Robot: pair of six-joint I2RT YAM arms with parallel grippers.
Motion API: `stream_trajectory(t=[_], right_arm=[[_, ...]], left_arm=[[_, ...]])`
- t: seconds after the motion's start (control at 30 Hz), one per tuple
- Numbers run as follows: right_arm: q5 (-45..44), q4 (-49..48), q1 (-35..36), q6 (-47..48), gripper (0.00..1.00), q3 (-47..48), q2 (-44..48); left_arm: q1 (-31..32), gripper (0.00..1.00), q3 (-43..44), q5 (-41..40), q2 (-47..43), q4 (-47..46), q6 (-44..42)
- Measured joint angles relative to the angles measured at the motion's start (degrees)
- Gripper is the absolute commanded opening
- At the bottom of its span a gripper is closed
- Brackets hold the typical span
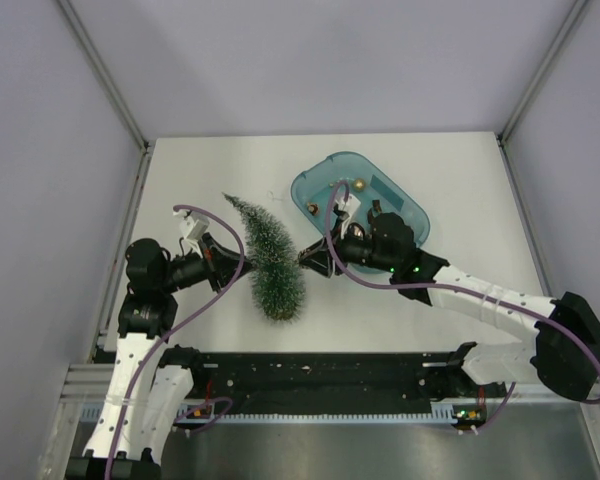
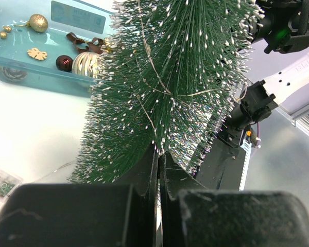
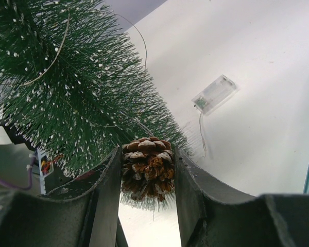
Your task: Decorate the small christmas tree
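The small christmas tree is held tilted above the white table, its tip toward the far left and its wide end toward the arms. A thin wire winds through its frosted green bristles. My left gripper is shut, its tips pinched into the bristles on the tree's left side. From the right, my right gripper is shut on a brown pine cone and holds it against the bristles. The tree's base is hidden.
Behind the right arm is the teal tray, holding a gold glitter ball, a striped gold ball, a dark red ball, a gold leaf and a brown ribbon. A clear battery box with its wire lies beyond the tree.
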State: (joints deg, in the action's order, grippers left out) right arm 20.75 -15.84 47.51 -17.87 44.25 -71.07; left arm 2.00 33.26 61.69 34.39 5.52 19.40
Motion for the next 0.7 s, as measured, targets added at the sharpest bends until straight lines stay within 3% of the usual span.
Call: stream_trajectory(t=[0.43,0.7], right_arm=[[-0.1,0.0,0.0,-0.3,0.41,0.0,0.2],[0.4,-0.4,0.0,-0.4,0.54,0.0,0.2]], left_arm=[[0.0,0.0,0.0,0.0,0.0,0.0,0.0],[0.0,0.0,-0.1,0.0,0.0,0.0,-0.1]])
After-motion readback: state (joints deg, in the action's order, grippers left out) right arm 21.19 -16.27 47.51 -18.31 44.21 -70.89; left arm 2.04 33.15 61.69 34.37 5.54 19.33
